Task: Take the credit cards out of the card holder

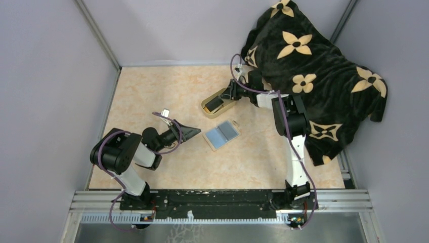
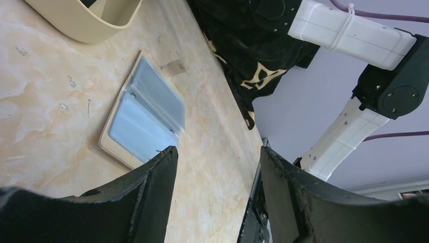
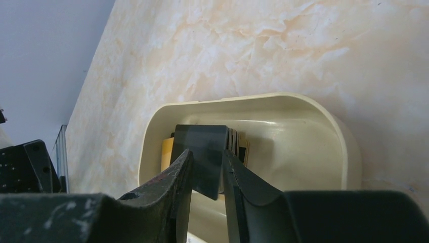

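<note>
The card holder (image 1: 221, 133) lies open on the table, blue-grey faces up, its tan tab at the far side; it also shows in the left wrist view (image 2: 146, 116). No card shows in it. My left gripper (image 1: 195, 132) is open and empty just left of it (image 2: 217, 152). My right gripper (image 1: 222, 99) hangs over the oval cream dish (image 1: 208, 109). In the right wrist view a black credit card (image 3: 202, 147) leans on a stack of cards (image 3: 238, 144) inside the dish (image 3: 324, 126). The right gripper (image 3: 207, 162) is slightly open, with the card just beyond its tips.
A black blanket with tan flowers (image 1: 313, 66) covers the far right of the table and shows in the left wrist view (image 2: 248, 50). Grey walls enclose the table. The metal rail (image 1: 217, 200) runs along the near edge.
</note>
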`<state>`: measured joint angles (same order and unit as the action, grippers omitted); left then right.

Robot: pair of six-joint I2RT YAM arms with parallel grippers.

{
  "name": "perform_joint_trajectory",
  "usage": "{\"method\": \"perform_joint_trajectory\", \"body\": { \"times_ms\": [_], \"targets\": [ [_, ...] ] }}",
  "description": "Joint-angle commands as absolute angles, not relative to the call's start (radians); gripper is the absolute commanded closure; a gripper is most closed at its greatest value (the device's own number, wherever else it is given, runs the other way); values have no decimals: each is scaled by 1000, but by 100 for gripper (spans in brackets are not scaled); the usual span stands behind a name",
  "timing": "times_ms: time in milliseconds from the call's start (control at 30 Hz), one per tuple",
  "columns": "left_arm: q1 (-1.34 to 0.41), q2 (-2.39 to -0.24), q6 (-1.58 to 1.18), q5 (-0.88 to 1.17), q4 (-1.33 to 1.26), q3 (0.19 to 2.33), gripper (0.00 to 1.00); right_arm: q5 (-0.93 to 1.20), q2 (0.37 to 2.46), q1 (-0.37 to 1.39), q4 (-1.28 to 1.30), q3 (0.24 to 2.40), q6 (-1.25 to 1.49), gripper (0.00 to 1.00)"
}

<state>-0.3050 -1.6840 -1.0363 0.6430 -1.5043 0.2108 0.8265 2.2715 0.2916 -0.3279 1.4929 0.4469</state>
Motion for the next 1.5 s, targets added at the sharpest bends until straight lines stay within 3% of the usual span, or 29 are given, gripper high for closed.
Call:
{"method": "perform_joint_trajectory", "body": {
  "times_ms": [0,233,267,333,533,1467],
  "targets": [
    [-296,-1696,-1034,665,-1789,221,33,773,2207,287,-352,1479,434,71],
    [-293,-1698,-1034,666,-1789,219,33,622,2195,287,-253,1505,368,73],
    [-293,-1698,-1033,666,-1789,219,33,600,2197,288,-222,1514,355,78],
    [-293,-1699,-1033,666,-1789,218,33,546,2206,294,-159,1540,321,100],
    [-290,-1704,-1033,670,-1789,216,33,365,2223,347,15,1627,173,100],
    [-282,-1674,-1024,690,-1789,181,34,402,2128,456,45,1569,160,100]
  ]
}}
